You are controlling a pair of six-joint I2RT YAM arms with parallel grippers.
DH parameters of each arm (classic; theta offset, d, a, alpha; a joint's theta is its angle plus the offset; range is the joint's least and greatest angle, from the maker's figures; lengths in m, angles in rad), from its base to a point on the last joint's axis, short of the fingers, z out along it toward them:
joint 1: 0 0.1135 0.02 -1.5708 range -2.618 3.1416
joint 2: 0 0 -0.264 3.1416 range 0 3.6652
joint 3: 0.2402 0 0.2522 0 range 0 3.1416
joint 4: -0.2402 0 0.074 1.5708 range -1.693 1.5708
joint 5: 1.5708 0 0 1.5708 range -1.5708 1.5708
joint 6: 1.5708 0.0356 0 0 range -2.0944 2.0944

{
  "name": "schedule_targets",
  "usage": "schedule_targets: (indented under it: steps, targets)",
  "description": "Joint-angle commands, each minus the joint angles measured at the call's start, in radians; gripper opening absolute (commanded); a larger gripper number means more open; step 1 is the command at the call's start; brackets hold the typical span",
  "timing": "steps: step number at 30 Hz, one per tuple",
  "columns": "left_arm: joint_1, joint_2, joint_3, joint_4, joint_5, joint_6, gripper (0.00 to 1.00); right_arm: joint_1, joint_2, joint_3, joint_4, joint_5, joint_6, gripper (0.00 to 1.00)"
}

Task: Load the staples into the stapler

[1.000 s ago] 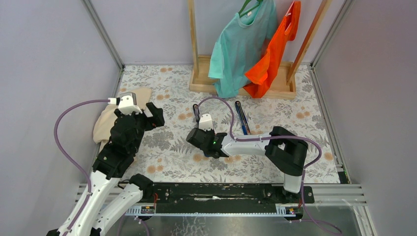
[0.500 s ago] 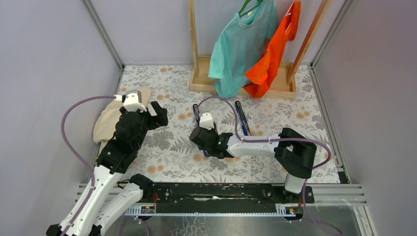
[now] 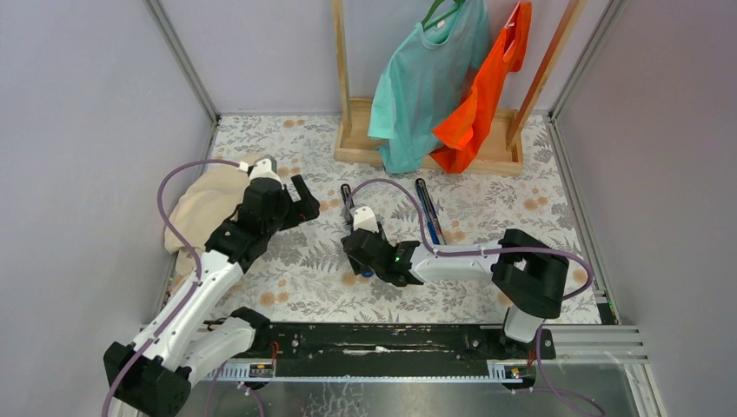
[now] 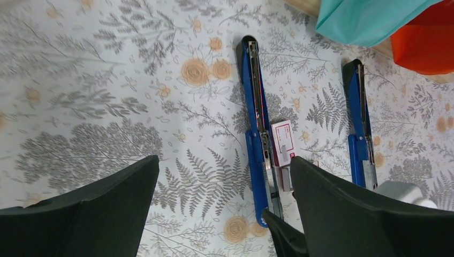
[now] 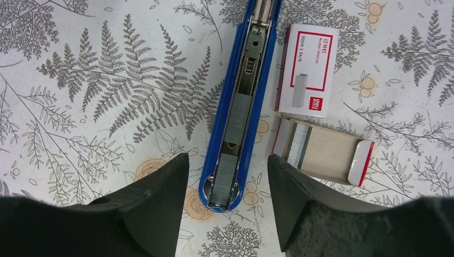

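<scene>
An opened blue stapler (image 5: 243, 96) lies flat on the flowered cloth, its metal channel facing up. A silvery-grey strip of staples (image 5: 234, 128) sits in that channel near the rounded front end. My right gripper (image 5: 227, 166) is open and holds nothing, one finger on each side of that front end. More staples (image 5: 299, 144) rest in a cardboard tray (image 5: 332, 155) to the right, under its white and red sleeve (image 5: 308, 72). My left gripper (image 4: 222, 171) hangs wide open to the left of the same stapler (image 4: 257, 123) and touches nothing. From above, the stapler (image 3: 348, 198) lies under the right gripper.
A second blue stapler (image 4: 361, 123) lies to the right, parallel to the first. A beige cloth (image 3: 204, 213) is bunched at the left wall. A wooden rack (image 3: 356, 143) at the back holds a teal shirt (image 3: 426, 78) and an orange shirt (image 3: 478, 104).
My left arm has swung right and down from the beige cloth toward the stapler. The right gripper has slid slightly toward the near edge over the stapler's front end.
</scene>
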Motion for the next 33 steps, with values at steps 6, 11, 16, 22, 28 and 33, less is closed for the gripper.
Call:
schedule_targets:
  steps: [6,11,16,22,28,33]
  targets:
    - [0.060,0.136,-0.140,0.255,0.210,-0.190,1.00,0.011,0.039,-0.014,0.074,-0.052,-0.056,0.55]
    - [0.103,0.230,-0.202,0.409,0.323,-0.252,1.00,0.016,0.057,-0.010,0.065,-0.037,-0.065,0.47]
    - [0.126,0.333,-0.237,0.549,0.367,-0.294,0.99,0.019,0.048,-0.019,0.059,-0.028,-0.077,0.35]
    - [0.160,0.471,-0.243,0.712,0.459,-0.339,0.97,0.018,0.023,-0.045,0.068,-0.036,-0.095,0.15]
    - [0.164,0.599,-0.270,0.859,0.539,-0.407,0.93,0.018,0.001,-0.073,0.085,-0.038,-0.112,0.09]
    - [0.171,0.692,-0.328,0.987,0.549,-0.460,0.91,0.018,0.000,-0.082,0.090,-0.044,-0.120,0.07]
